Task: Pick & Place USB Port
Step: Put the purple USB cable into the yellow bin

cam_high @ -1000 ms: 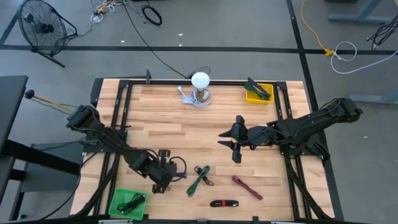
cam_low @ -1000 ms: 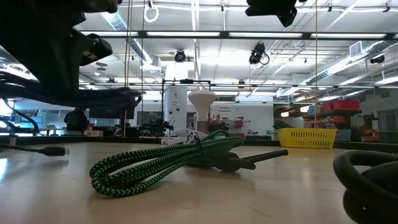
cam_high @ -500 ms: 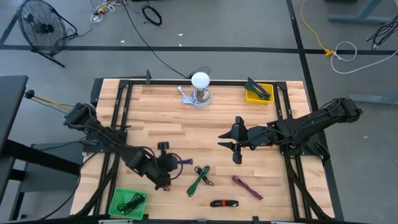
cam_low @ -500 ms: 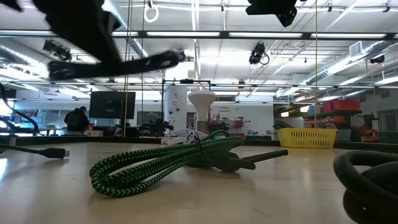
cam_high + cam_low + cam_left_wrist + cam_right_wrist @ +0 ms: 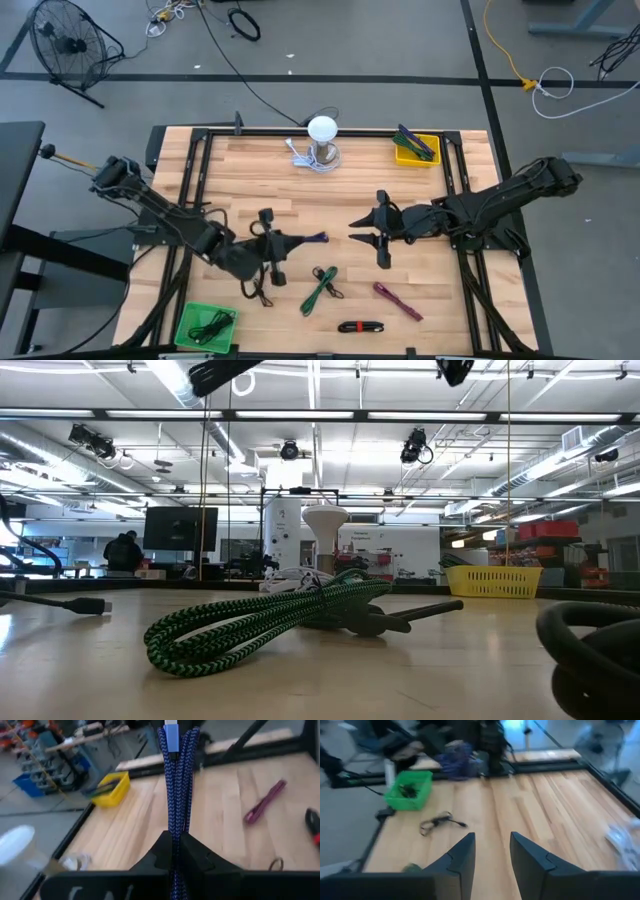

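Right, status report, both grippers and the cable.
Left gripper shut on blue braided cable, lifted off table. Right gripper open, empty, mid-table. Nothing between them.

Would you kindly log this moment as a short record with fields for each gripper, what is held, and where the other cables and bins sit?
left gripper: shut on blue braided cable, raised over the table's left half
right gripper: open, empty, over the table's middle right
green cable: lying on the table, near front
magenta cable: on table, front right
green bin: front left corner
yellow bin: back right
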Tool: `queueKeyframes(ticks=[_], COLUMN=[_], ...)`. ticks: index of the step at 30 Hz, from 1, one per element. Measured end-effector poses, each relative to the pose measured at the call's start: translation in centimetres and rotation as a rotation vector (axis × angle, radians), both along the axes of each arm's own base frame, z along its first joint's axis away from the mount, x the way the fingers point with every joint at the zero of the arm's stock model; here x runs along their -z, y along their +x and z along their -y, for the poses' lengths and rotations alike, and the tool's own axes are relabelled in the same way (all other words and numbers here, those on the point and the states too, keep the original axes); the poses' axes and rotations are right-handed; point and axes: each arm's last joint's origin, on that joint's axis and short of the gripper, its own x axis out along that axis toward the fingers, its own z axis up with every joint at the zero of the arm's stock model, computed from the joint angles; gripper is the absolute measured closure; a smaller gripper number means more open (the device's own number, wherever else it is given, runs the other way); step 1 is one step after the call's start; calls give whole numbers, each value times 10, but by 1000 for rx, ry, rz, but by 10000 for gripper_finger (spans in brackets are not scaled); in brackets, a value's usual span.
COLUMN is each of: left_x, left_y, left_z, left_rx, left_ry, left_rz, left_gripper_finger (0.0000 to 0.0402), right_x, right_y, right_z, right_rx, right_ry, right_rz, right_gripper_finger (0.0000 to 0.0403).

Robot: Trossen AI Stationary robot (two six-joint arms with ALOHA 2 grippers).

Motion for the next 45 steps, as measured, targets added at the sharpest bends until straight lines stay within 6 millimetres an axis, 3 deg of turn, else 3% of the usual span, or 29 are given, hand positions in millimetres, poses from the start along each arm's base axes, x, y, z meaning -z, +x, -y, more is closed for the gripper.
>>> queueKeyframes(ticks=[10,20,25,36,45], left_x=[-28,-37,-41,-25,-31], left_y=[30,40,42,66,60], left_z=[-31,-55,-60,-62,-64], left_rx=[211,253,259,301,268], left_ry=[-83,-119,-125,-112,-62], left_rz=[225,321,359,410,405], left_gripper_finger=[384,385,385,385,385], right_x=[-16,-26,-31,-36,-29], right_y=[2,3,4,4,4], right_z=[-11,-12,-12,-11,-9], right_rx=[-65,-74,-77,-63,-15], right_ry=[-34,-58,-59,-81,-99], right_rz=[168,266,322,369,295], right_gripper_finger=[282,282,282,282,282])
